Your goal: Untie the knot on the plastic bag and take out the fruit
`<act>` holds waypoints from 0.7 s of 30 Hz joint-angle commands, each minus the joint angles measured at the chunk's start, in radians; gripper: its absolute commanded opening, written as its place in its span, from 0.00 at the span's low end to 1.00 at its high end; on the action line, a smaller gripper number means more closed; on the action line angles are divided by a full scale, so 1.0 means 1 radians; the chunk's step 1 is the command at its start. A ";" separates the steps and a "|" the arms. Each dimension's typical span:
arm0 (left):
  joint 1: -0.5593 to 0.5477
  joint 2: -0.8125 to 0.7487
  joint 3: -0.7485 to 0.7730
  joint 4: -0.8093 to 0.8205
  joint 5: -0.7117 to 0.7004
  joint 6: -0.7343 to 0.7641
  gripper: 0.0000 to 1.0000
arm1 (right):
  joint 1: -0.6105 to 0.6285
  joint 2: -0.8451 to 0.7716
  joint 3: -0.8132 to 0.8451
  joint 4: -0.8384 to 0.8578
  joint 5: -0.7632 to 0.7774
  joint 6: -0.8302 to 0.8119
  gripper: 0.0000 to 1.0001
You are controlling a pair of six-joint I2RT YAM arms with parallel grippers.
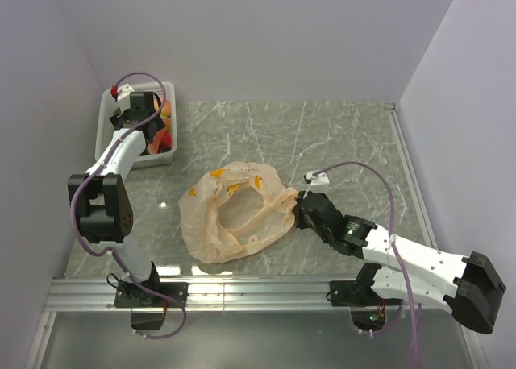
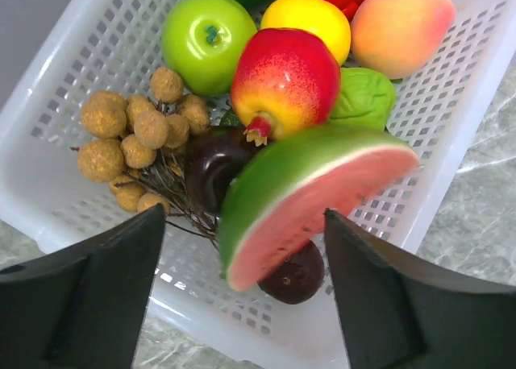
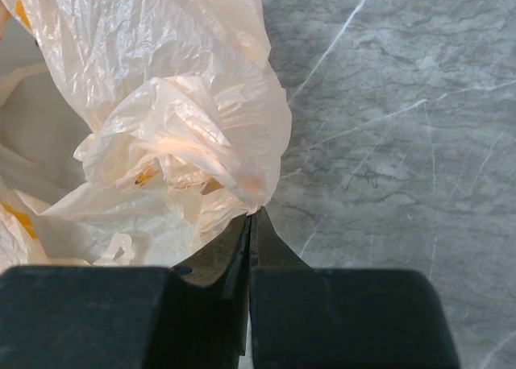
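Because the left gripper (image 2: pixel 242 221) hangs with its jaws spread and nothing between them, the fruit below it reads as let go. The watermelon wedge (image 2: pixel 314 200) lies straight under the gap. Its long axis runs roughly from finger to finger, with the glossy green rind up and the pink face showing. Just beyond it sit a smooth red-yellow apple (image 2: pixel 282 79) and a dark purple fruit (image 2: pixel 214 167). Toward the left finger are the rough tan balls (image 2: pixel 129 135), all in the white lattice basket (image 2: pixel 64 71).

The right gripper (image 3: pixel 251 220) is pinched tight on a fold of the bag (image 3: pixel 161 103), a thin, crinkly peach film bunched just ahead of its tips. Whether a knot remains there I cannot tell. From above, the bag lies slack and wide-mouthed on the marbled table (image 3: pixel 387 103), well apart from the left gripper, so the right arm is nearer. I judge it emptied.
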 commanded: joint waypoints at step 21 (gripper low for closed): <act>-0.001 -0.464 -0.186 -0.102 0.412 -0.036 0.99 | -0.052 -0.033 0.217 -0.087 0.148 -0.127 0.00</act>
